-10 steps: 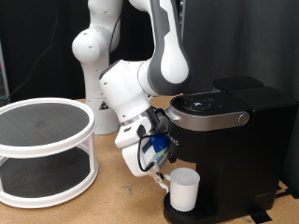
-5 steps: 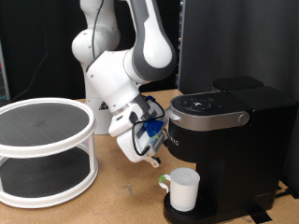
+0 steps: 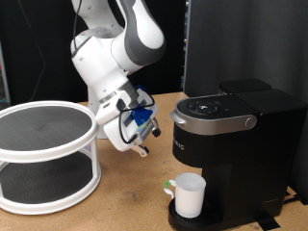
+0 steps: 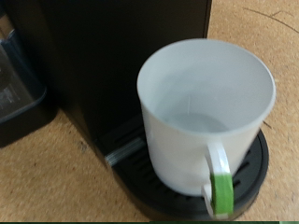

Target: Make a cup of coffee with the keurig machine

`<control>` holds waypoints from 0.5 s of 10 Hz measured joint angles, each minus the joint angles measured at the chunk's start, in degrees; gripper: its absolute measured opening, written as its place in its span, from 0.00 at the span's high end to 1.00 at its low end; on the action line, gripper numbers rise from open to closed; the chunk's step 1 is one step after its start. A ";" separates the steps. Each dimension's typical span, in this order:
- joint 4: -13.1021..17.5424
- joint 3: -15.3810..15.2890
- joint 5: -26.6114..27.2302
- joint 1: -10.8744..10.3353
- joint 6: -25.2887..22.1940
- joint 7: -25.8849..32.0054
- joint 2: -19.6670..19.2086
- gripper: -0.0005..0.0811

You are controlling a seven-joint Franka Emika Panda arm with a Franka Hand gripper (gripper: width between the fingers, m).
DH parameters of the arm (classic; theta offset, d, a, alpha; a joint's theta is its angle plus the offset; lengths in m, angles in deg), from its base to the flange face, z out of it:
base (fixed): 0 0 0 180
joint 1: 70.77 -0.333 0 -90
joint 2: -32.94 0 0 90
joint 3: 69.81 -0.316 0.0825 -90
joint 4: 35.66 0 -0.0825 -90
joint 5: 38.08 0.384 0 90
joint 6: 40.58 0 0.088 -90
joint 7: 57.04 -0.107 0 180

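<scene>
The white cup [image 3: 190, 195] stands upright and empty on the round drip tray [image 3: 177, 220] of the black keurig machine [image 3: 236, 140], under its spout. The machine's lid is down. My gripper [image 3: 143, 149] hangs in the air to the exterior view's left of the machine, above and clear of the cup, open and holding nothing. In the wrist view the cup [image 4: 201, 107] fills the middle, its handle [image 4: 219, 183] carries a green mark, and it sits on the drip tray [image 4: 250, 168] against the machine's black front [image 4: 112, 51]. My fingers do not show there.
A white round two-tier stand [image 3: 46, 154] with dark mesh shelves occupies the exterior view's left. The wooden tabletop [image 3: 125, 207] lies between it and the machine. The arm's white base [image 3: 101, 106] stands behind.
My gripper has pulled back from the cup, moving up and toward the exterior view's left. The cup stays on the drip tray.
</scene>
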 joint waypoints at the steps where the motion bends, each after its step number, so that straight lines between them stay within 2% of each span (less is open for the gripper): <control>1: -1.50 -1.98 -4.38 3.33 0.00 -3.22 3.38 0.01; 3: -1.25 -1.97 -5.50 3.48 -0.83 -3.50 2.83 0.01; 5: -1.24 -2.89 -9.98 5.58 -3.52 -7.14 3.94 0.01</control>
